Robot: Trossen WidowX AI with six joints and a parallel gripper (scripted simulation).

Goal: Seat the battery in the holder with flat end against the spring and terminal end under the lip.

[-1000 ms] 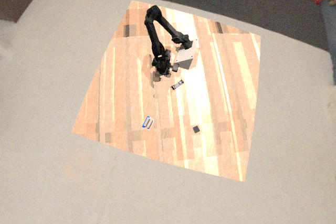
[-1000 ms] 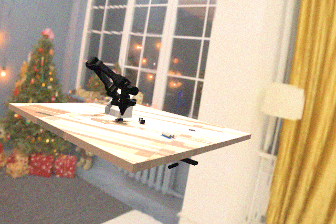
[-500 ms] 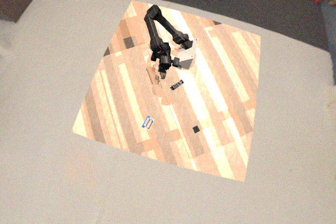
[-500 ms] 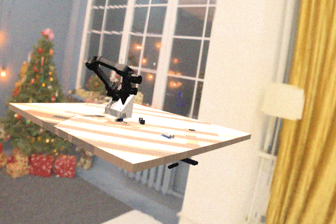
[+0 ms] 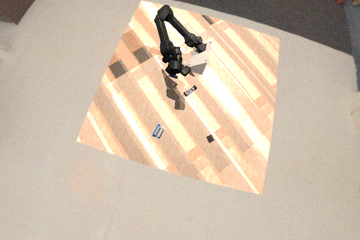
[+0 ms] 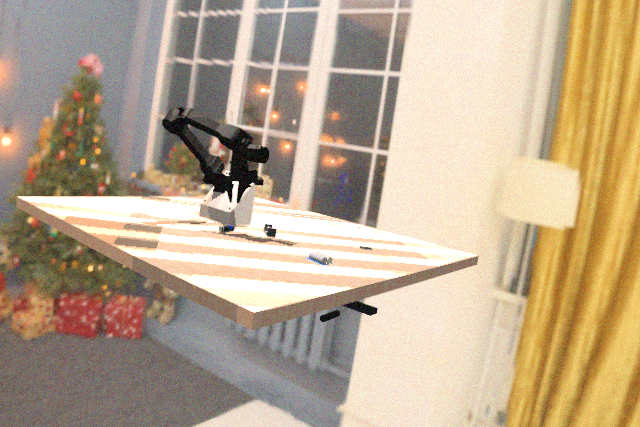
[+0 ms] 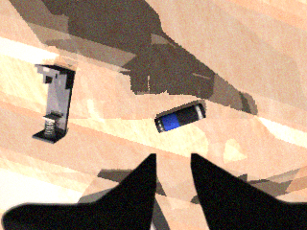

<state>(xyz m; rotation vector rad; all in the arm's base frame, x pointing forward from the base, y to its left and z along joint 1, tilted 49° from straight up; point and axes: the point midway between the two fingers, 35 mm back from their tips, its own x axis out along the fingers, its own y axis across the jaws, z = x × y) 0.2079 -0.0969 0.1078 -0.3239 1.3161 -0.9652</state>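
Note:
The battery (image 7: 185, 116) (image 5: 174, 76) (image 6: 226, 229), blue and black with silvery ends, lies on its side on the table, outside the holder. The holder (image 7: 58, 98) (image 5: 190, 90) (image 6: 270, 231) is a narrow grey and black tray. In the wrist view it is left of the battery, with its coil spring at the lower end and its lip at the upper end. My gripper (image 7: 173, 158) is partly open and empty. It is above the table, and its fingertips appear just below the battery in the wrist view. In the top view the arm hides part of the battery.
A blue and white case with two grey cells (image 5: 158, 131) (image 6: 320, 258) and a small dark square (image 5: 210, 138) (image 6: 366, 247) lie on the table farther from the arm. The grey arm base (image 5: 199, 57) stands near the holder.

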